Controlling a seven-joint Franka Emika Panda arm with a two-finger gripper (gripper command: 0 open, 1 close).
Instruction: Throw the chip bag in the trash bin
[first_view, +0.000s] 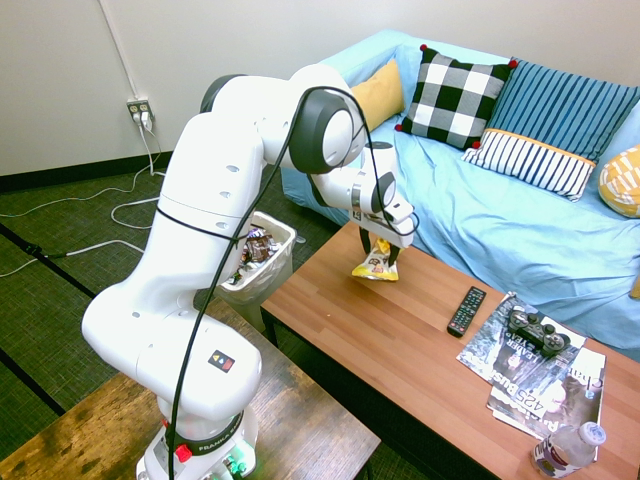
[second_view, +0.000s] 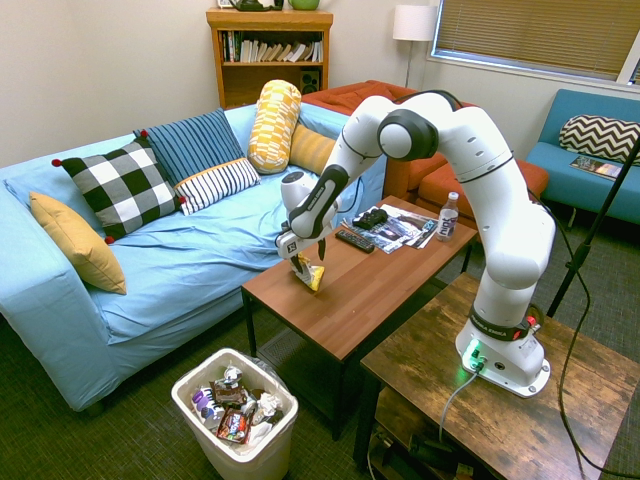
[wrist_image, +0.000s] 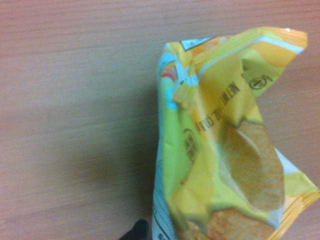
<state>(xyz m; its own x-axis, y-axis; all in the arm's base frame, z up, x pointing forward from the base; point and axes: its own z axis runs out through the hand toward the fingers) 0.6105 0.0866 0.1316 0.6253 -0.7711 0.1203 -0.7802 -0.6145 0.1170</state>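
Seen from the first exterior view, the trash bin stands on the floor at about 9 o'clock from the wooden coffee table, just beside the table's near corner and partly hidden behind the white arm. It is already heaped with crumpled wrappers, though its rim is open from above. Moving right, the gripper hangs over the table's end nearest the bin, its fingers open around the top of the chip bag. The bag has its long axis roughly upright — its top edge between the fingers, its lower edge at or just above the wood; I cannot tell if it touches. Around it the tabletop is bare. Further right, at about 3 o'clock from the bag and well apart, lies a black remote, then magazines with a game controller on top, and a water bottle near the table's far corner. Behind the table runs the blue sofa — close along its long edge.
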